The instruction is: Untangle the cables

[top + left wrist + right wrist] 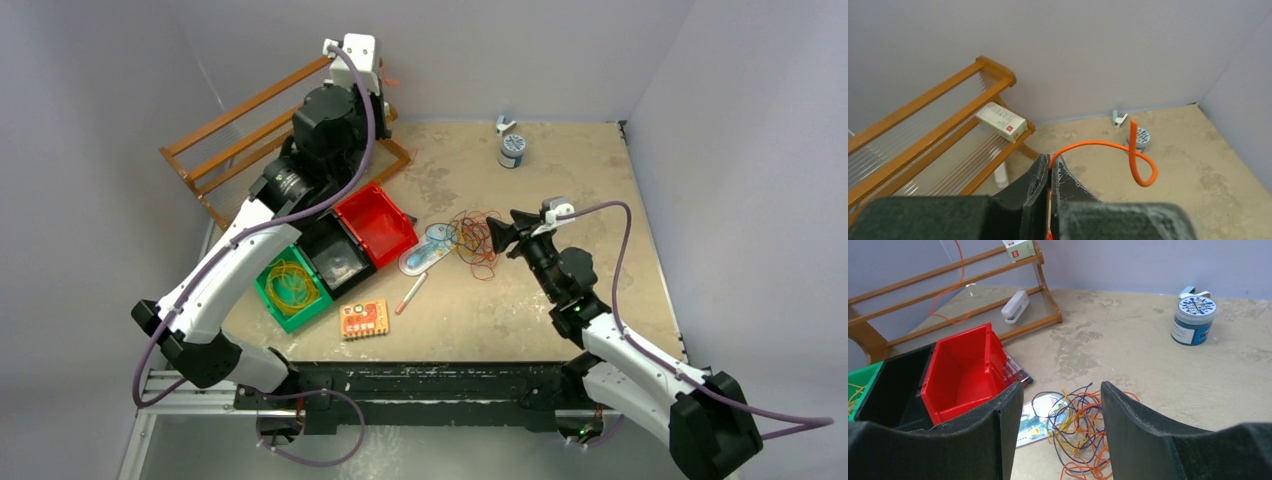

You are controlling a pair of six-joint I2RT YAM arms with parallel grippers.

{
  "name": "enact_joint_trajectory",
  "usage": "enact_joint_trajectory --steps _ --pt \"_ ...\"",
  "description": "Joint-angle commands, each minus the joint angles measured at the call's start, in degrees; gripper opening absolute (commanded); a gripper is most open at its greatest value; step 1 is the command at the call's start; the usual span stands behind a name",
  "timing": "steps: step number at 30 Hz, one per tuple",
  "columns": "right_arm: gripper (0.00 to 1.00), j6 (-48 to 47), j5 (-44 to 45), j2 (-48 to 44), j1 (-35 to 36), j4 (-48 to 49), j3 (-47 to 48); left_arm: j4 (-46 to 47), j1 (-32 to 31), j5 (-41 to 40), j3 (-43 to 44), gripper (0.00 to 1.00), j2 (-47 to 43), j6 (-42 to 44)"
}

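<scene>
A tangle of orange, yellow and dark purple cables (475, 242) lies mid-table, partly over a picture card (428, 250); it also shows in the right wrist view (1075, 425). My right gripper (497, 237) is open and empty just right of the tangle, its fingers straddling it in its own view (1062, 387). My left gripper (1050, 159) is raised high at the back by the wooden rack. It is shut on a single orange cable (1103, 145) that loops out in the air. That cable hangs in front of the rack in the right wrist view (955, 285).
Green bin (262, 283) holds yellow cables (290, 285). Beside it are a black bin (335, 255) and an empty red bin (375, 225). A wooden rack (230, 140) stands back left, a jar (512, 150) at the back. A pen (410, 293) and an orange box (363, 318) lie near the front.
</scene>
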Motion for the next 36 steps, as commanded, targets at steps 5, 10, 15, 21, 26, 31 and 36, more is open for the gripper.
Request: enact_joint_trajectory --steps 5,10,15,21,26,31,36 --pt "0.61 -2.1 -1.4 1.0 -0.2 1.4 3.3 1.1 4.4 0.7 -9.0 0.0 -3.7 -1.9" --pt "0.61 -1.9 -1.9 2.3 -0.3 2.0 3.5 1.7 8.5 4.9 -13.3 0.0 -4.8 -4.7" --pt "0.61 -1.8 -2.4 3.5 -0.2 2.9 3.7 1.9 9.7 5.5 -16.3 0.0 -5.5 -5.1" --pt "0.61 -1.5 -3.2 4.6 -0.2 3.8 3.8 2.2 10.4 5.2 -20.7 0.0 -5.6 -5.9" --pt "0.61 -1.5 -3.5 4.9 -0.3 3.9 3.8 2.6 10.6 3.8 -24.3 0.0 -5.0 -6.3" --pt "0.61 -1.5 -3.7 4.9 -0.3 4.1 3.8 1.8 10.7 2.5 -26.5 0.0 -3.9 -6.3" --pt "0.62 -1.4 -3.8 5.2 -0.3 4.4 3.8 0.9 10.9 0.7 -28.3 0.0 -2.3 -6.2"
